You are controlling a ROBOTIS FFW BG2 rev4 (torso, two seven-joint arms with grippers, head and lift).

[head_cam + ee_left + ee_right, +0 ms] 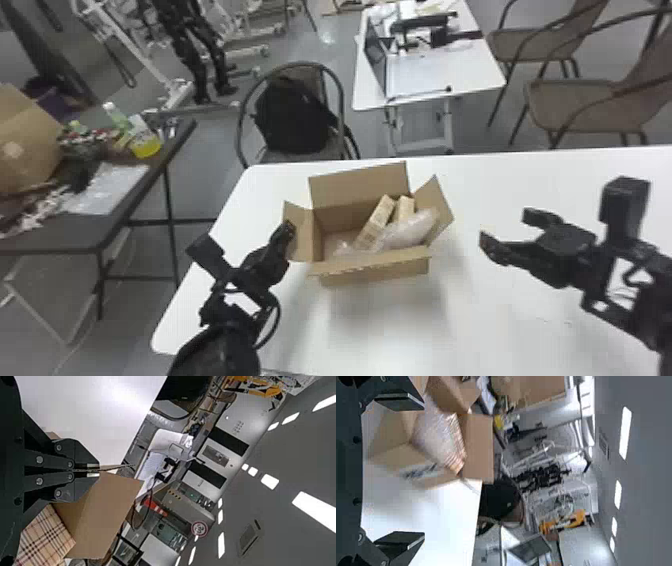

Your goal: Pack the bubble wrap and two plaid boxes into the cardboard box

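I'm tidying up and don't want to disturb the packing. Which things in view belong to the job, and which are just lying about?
Part of the job:
- cardboard box, flaps up
- two plaid boxes, inside it
- bubble wrap, inside too

Lying about:
- black backpack on a chair
- laptop
- yellow bottle
- brown carton, dark table

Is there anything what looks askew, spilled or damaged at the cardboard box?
The plaid boxes lean askew in the cardboard box, with bubble wrap bunched at its right side in the head view. I see no spill or damage.
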